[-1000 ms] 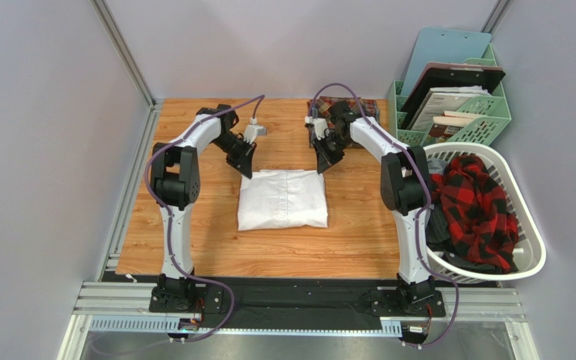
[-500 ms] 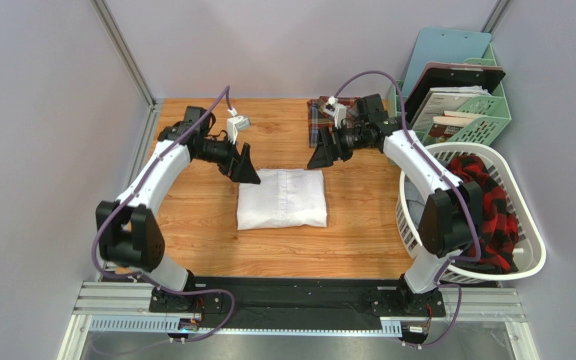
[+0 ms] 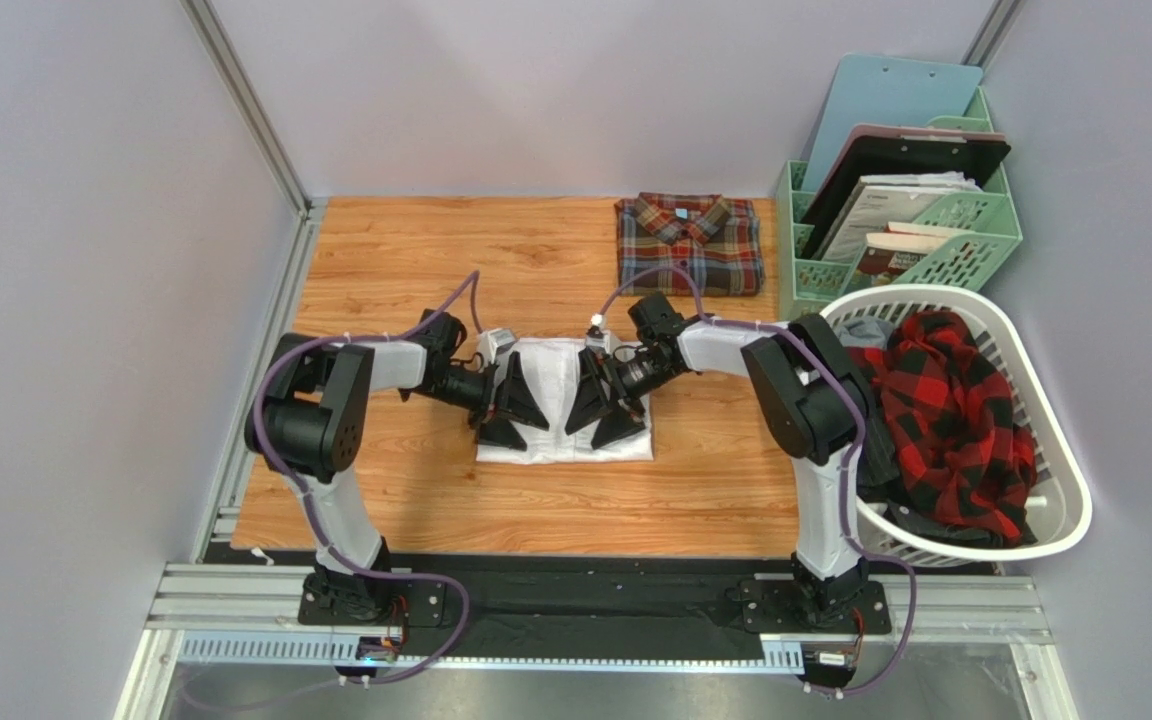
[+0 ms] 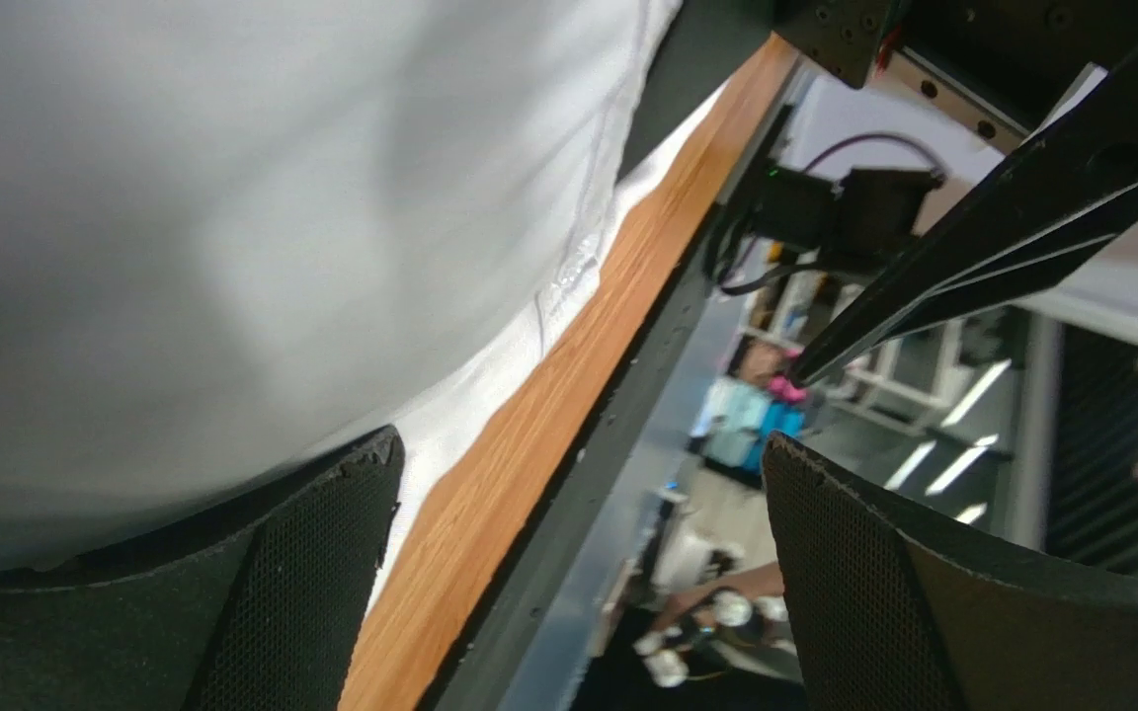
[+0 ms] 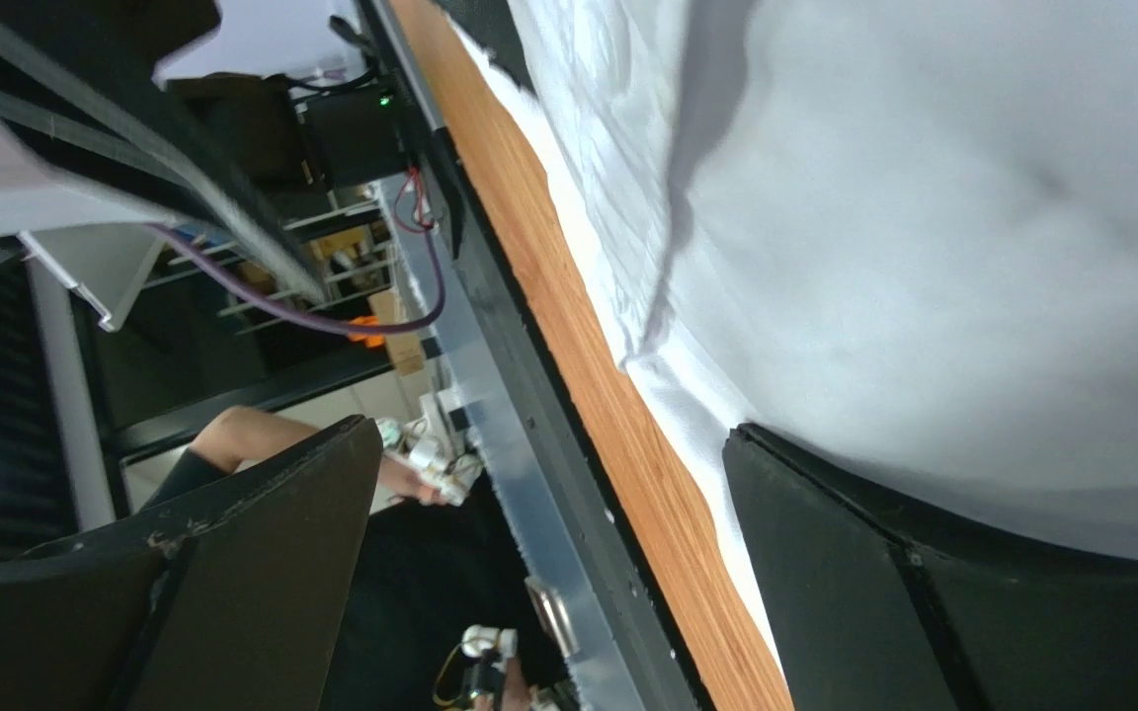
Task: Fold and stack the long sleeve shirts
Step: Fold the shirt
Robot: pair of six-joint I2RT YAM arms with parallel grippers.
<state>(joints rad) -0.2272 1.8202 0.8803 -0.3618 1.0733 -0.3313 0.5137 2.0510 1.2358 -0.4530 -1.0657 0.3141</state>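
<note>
Left gripper [image 3: 515, 408]: jaws spread wide, low over the left half of the white shirt [image 3: 557, 393]. In the wrist view one finger [image 4: 308, 593] lies against the cloth's near edge and the other stands clear of it; nothing pinched. Right gripper [image 3: 605, 408]: spread likewise over the right half, one finger [image 5: 887, 593] beside the cloth's edge. White shirt folded, mid-table [image 3: 387, 255]. Plaid shirt [image 3: 689, 243] folded at the far edge, well apart from both grippers.

Nothing written can be read in any view: no label, brand, number or sign. The papers [image 3: 886, 201] in the green file rack [image 3: 979, 255] are too small to show lettering. The plaid shirt [image 3: 687, 252] shows no legible tag.
</note>
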